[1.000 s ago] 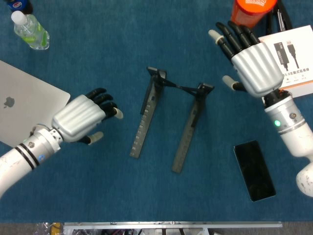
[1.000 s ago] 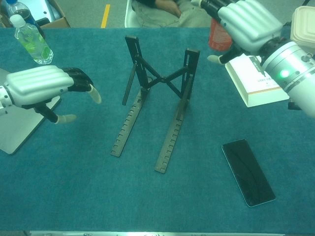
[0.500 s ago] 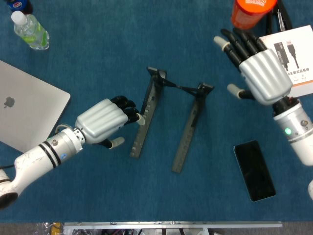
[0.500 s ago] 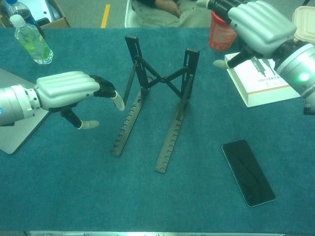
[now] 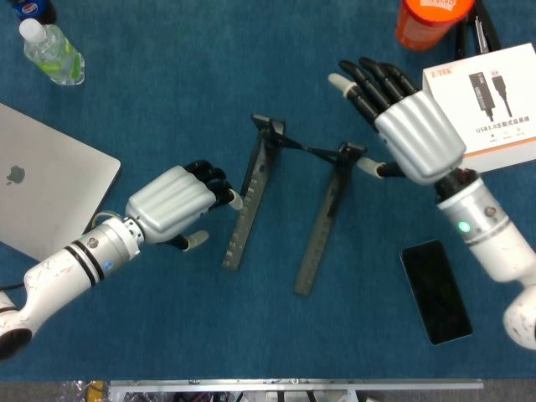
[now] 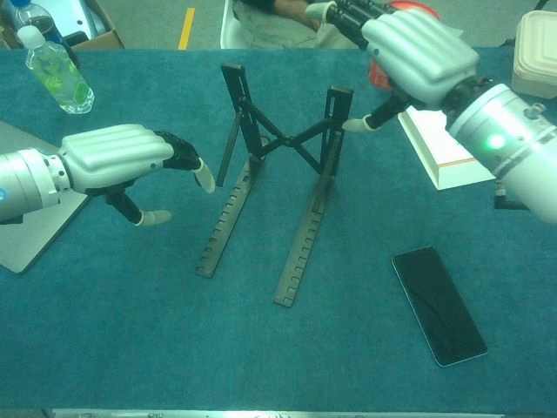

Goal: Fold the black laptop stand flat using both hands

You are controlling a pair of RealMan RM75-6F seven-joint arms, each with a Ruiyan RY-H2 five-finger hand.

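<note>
Nearest us, the phone (image 6: pixel 439 304) lies on the worktop (image 6: pixel 130 348). Mid-worktop, the black laptop stand (image 6: pixel 278 187) is propped open, rails apart. Our left hand (image 6: pixel 117 158) sits just beside its left rail, fingers loosely curled, holding nothing. Further back, our right hand (image 6: pixel 409 52) hovers by the right upright, fingers spread, empty. We judge we're at the approach: next, each hand must grip a side and press inward.

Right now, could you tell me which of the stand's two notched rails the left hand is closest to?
The stand's left rail: the left hand has its fingertips right beside it, while the right rail lies farther off.
</note>
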